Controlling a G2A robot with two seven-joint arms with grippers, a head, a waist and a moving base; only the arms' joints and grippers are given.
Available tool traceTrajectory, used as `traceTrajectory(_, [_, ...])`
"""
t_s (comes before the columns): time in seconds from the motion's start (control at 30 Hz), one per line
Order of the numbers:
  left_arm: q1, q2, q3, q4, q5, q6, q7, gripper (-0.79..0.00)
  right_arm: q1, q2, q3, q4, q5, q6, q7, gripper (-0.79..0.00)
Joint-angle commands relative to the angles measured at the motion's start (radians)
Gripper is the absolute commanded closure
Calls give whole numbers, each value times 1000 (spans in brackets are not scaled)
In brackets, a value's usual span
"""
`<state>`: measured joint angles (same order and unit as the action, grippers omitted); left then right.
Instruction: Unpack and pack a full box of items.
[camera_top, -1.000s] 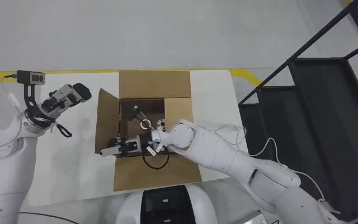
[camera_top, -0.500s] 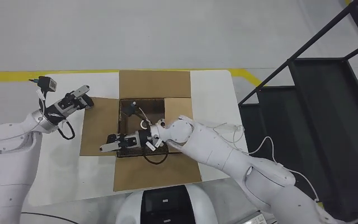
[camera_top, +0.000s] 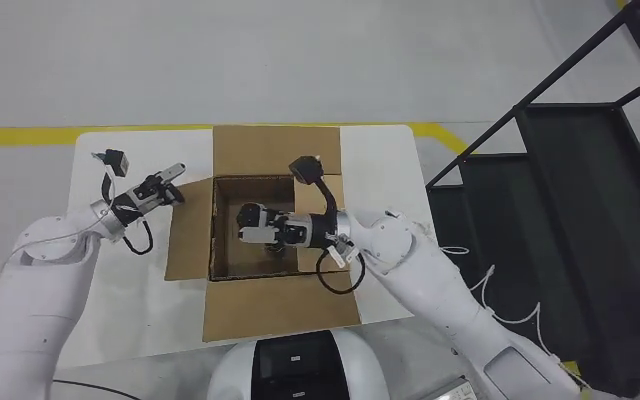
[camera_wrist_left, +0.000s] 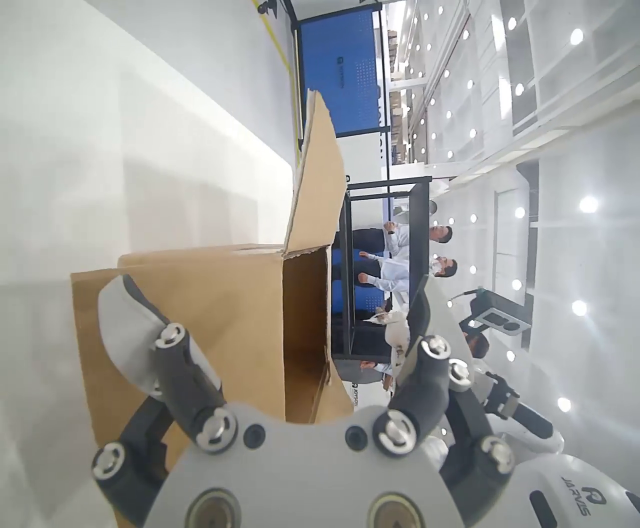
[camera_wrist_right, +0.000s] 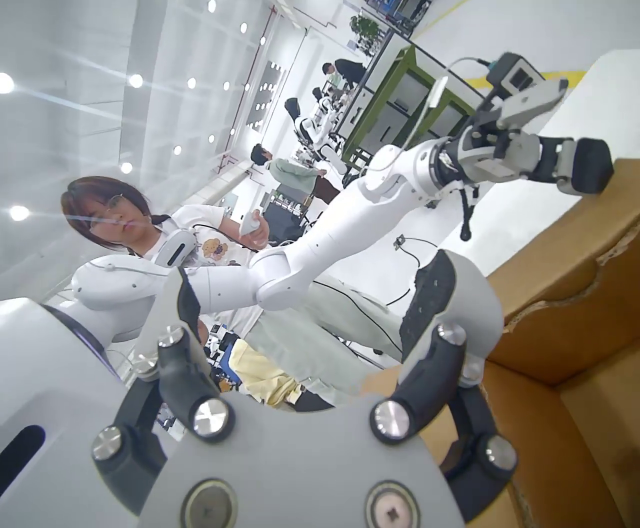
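Note:
An open cardboard box (camera_top: 275, 150) stands mid-table with its flaps folded outward; its inside lies in shade and I cannot make out any items. My left gripper (camera_top: 170, 183) is open at the outer edge of the left flap (camera_top: 190, 235). In the right wrist view one of its dark fingertips (camera_wrist_right: 590, 165) rests on the cardboard edge (camera_wrist_right: 575, 260). The left wrist view has the left gripper (camera_wrist_left: 275, 310) with its jaws wide apart over the flap (camera_wrist_left: 200, 300). My right gripper (camera_top: 243, 222) is open and empty above the box, pointing toward the left wall. In its own view the right gripper (camera_wrist_right: 310, 300) holds nothing.
The white table (camera_top: 110, 290) has free room left of the box. The front flap (camera_top: 280, 310) reaches toward the near table edge, and the right flap (camera_top: 320, 190) lies under the right arm. A black stair frame (camera_top: 560, 170) stands beyond the table's right end.
The left flap went from standing to lying outward. My left gripper came down to its edge. My right gripper pulled back from the box's near left corner to its middle.

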<state>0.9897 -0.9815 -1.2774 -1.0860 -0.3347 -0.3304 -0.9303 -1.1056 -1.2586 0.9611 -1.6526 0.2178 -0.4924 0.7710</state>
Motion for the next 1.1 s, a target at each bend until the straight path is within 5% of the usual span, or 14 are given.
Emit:
traceTrajectory(0.0, [-15,-8,24,23,-5,-1,3,-785,-30,8,31,-27,2,10,8,-785])
traceTrajectory(0.23, [-62,-27,80,85,-6,-18,-30,-785,-83,21,65,-66,5,11,18,-785])
traceTrajectory(0.4, [-74,-19,39,72,-36,-45,-58,-785,-77,22,66,-55,4,15,21,-785])
traceTrajectory(0.77, [10,33,-132,-303,-54,-33,-203,-785,-131,44,155,-97,-30,45,16,-785])
traceTrajectory(0.93, [-6,27,-76,-424,-41,-19,-230,-785,-184,54,192,-135,-60,81,-10,-785])
traceTrajectory(1.07, [-62,6,40,-419,-29,-13,-220,-785,-247,64,238,-181,-99,118,-53,-785])
